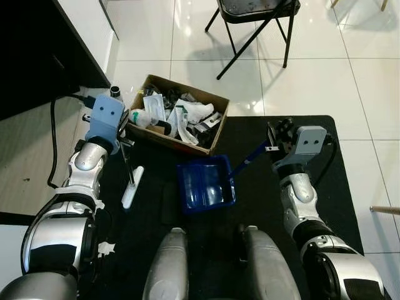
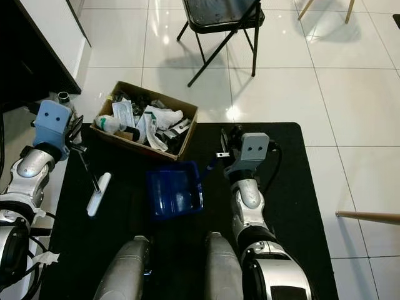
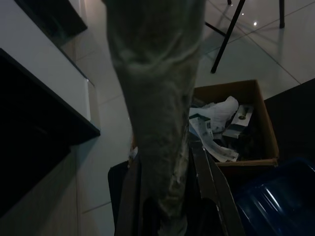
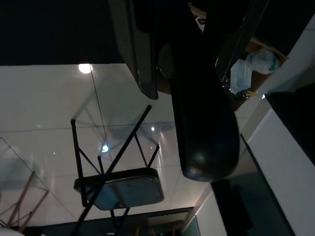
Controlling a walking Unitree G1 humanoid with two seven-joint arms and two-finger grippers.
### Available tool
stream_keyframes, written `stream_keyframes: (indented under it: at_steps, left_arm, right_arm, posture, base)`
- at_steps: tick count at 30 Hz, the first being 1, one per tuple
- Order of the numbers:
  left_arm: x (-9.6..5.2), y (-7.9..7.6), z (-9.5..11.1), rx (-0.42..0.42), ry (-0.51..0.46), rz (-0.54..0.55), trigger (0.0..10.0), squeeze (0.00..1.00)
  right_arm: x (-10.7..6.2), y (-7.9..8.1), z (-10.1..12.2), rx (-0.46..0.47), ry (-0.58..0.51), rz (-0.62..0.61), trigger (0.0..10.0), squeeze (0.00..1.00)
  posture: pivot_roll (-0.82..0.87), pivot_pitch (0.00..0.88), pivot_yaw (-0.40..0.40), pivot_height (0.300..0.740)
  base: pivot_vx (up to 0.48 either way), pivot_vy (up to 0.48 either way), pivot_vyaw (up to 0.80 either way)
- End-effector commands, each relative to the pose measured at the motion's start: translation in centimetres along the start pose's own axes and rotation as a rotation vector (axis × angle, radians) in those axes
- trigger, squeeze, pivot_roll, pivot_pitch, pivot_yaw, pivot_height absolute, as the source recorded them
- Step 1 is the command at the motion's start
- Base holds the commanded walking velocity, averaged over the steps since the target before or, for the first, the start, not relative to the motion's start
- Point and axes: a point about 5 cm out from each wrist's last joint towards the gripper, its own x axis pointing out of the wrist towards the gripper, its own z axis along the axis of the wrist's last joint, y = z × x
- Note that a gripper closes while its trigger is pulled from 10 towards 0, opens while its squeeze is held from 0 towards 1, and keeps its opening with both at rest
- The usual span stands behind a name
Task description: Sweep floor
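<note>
We clamp the brush (image 1: pixel 129 175) in our left gripper (image 1: pixel 122 139), left of the dustpan (image 1: pixel 205 185); our right gripper (image 1: pixel 275 142) clamps its handle, angling up-right.

1. You have a white tiled floor (image 1: pixel 300 75) under everything.
2. On it lies a black mat (image 1: pixel 262 206).
3. A cardboard box (image 1: pixel 178 140) and blue dustpan (image 1: pixel 206 185) sit on the mat.
4. A black chair (image 1: pixel 253 25) stands on the tiles.

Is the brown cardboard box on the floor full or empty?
Full. The open brown cardboard box is heaped with white packets and wrappers up to its rim.
</note>
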Motion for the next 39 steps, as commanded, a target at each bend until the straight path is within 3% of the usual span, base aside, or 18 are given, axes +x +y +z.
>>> stream_keyframes:
  at_steps: [1, 6, 12, 19, 26, 39]
  left_arm:
    - [0.0, 0.0, -0.3, -0.017, 0.016, 0.016, 10.0, 0.00]
    - [-0.1, 0.1, -0.3, -0.018, 0.016, 0.020, 10.0, 0.00]
    - [-0.1, 0.2, -0.3, -0.019, 0.017, 0.023, 10.0, 0.00]
    - [-0.2, 0.1, -0.5, -0.029, 0.020, 0.018, 10.0, 0.00]
    - [0.1, -0.4, -0.3, -0.038, 0.018, 0.006, 10.0, 0.00]
    - [0.4, -0.3, 0.0, -0.039, 0.012, 0.007, 10.0, 0.00]
  right_arm:
    - [-0.8, 0.5, -1.4, 0.063, 0.068, -0.029, 10.0, 0.00]
    - [-0.6, 1.2, -1.4, 0.118, 0.070, -0.034, 10.0, 0.00]
    - [-0.5, 1.3, -1.4, 0.118, 0.080, -0.020, 10.0, 0.00]
    - [-0.7, 0.4, -2.2, 0.101, 0.173, -0.036, 10.0, 0.00]
    - [-0.9, -0.3, -3.4, 0.069, 0.348, -0.026, 10.0, 0.00]
    - [0.5, 0.2, -2.4, 0.039, 0.412, 0.021, 10.0, 0.00]
  posture:
    - [0.01, 0.277, 0.010, 0.740]
    - [0.01, 0.272, 0.008, 0.740]
    - [0.01, 0.265, 0.005, 0.740]
    - [-0.01, 0.250, 0.000, 0.740]
    - [-0.02, 0.233, 0.001, 0.740]
    - [-0.02, 0.220, 0.002, 0.740]
  base:
    - [0.000, 0.000, 0.00]
    - [0.000, 0.000, 0.00]
    - [0.000, 0.000, 0.00]
    - [0.000, 0.000, 0.00]
    - [0.000, 0.000, 0.00]
    - [0.000, 0.000, 0.00]
